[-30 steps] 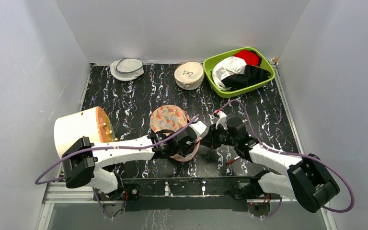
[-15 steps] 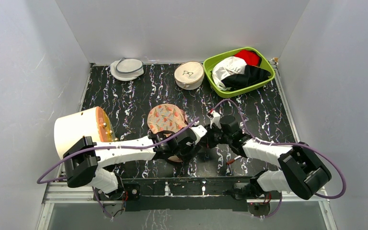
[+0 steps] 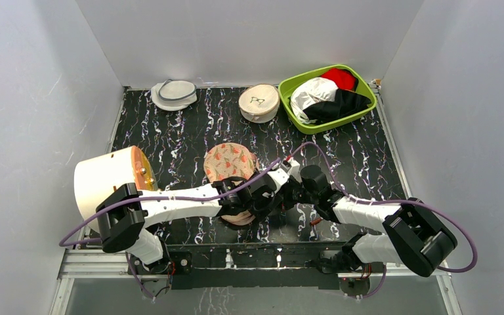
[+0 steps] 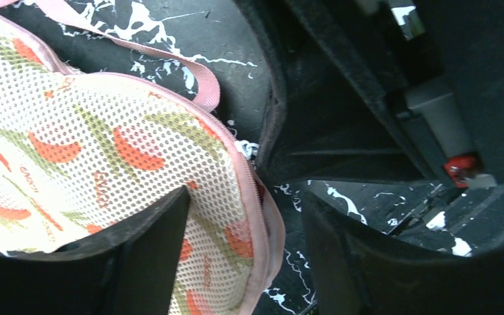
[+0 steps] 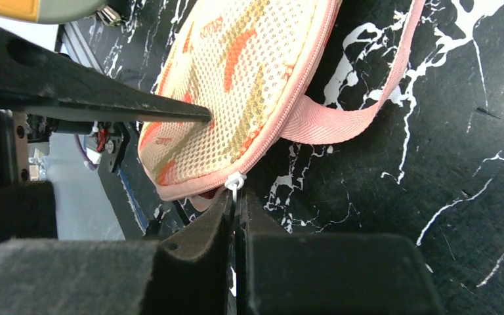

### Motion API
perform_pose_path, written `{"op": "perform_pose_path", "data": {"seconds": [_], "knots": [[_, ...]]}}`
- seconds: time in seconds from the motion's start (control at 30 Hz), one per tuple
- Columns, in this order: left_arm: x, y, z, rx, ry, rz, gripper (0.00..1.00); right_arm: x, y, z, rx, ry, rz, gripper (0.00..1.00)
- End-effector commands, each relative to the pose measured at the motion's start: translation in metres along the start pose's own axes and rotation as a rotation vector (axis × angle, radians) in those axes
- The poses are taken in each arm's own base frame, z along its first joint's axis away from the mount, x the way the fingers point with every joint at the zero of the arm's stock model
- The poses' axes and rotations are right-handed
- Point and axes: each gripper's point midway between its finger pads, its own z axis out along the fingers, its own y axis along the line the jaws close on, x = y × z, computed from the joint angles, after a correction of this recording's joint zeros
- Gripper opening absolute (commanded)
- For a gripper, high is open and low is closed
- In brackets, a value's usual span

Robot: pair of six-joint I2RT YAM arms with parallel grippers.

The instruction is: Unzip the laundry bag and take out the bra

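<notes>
The laundry bag [image 3: 230,162], beige mesh with red-orange leaves and a pink zip, lies mid-table; its near half sits under my arms. My left gripper [image 4: 243,262] is open, straddling the bag's [image 4: 92,151] zipped edge, with one finger resting on the printed top. My right gripper [image 5: 236,205] is shut on the white zip pull [image 5: 234,182] at the edge of the bag [image 5: 249,79]. Just behind the pull the zip gapes a little and a dark red sliver [image 5: 209,195] shows. The rest of the bra is hidden inside. A pink strap [image 5: 357,118] trails on the table.
A green bin [image 3: 293,110] with white, red and black garments stands at the back right. Along the back edge sit a round cream case [image 3: 259,103] and a white-grey mesh pouch [image 3: 174,94]. A large cream drum [image 3: 105,178] lies at the left.
My left gripper has opened from shut and hardly moved. My right gripper, still shut, has moved left toward the bag's edge.
</notes>
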Motion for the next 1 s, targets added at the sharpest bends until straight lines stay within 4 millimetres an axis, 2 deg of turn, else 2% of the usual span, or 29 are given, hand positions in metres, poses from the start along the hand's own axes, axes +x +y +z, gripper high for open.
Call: {"op": "perform_pose_path", "data": {"seconds": [0.0, 0.1, 0.17, 0.4, 0.43, 0.5, 0.8, 0.97], "knots": [[-0.010, 0.014, -0.007, -0.064, -0.033, 0.010, 0.58, -0.022, 0.025, -0.001, -0.096, -0.075, -0.051, 0.00], [-0.007, 0.014, -0.005, -0.071, -0.021, 0.012, 0.46, -0.024, 0.028, -0.001, -0.107, -0.085, -0.053, 0.00], [-0.006, 0.014, -0.005, -0.068, -0.015, 0.013, 0.36, -0.012, 0.022, -0.003, -0.100, -0.070, -0.033, 0.00], [-0.003, 0.016, -0.013, -0.063, -0.017, 0.031, 0.07, -0.015, 0.023, -0.004, -0.087, -0.069, -0.044, 0.00], [-0.001, 0.017, -0.014, -0.062, -0.016, 0.034, 0.05, -0.026, 0.027, -0.004, -0.083, -0.087, -0.063, 0.00], [0.002, 0.019, -0.017, -0.061, -0.019, 0.038, 0.00, -0.032, 0.023, -0.004, -0.047, -0.094, -0.073, 0.00], [0.014, 0.024, -0.036, -0.036, -0.079, 0.038, 0.00, -0.039, -0.005, -0.008, 0.086, -0.073, -0.106, 0.00], [0.017, 0.024, -0.040, -0.026, -0.095, 0.037, 0.00, -0.048, -0.029, -0.012, 0.134, -0.068, -0.085, 0.00]]}}
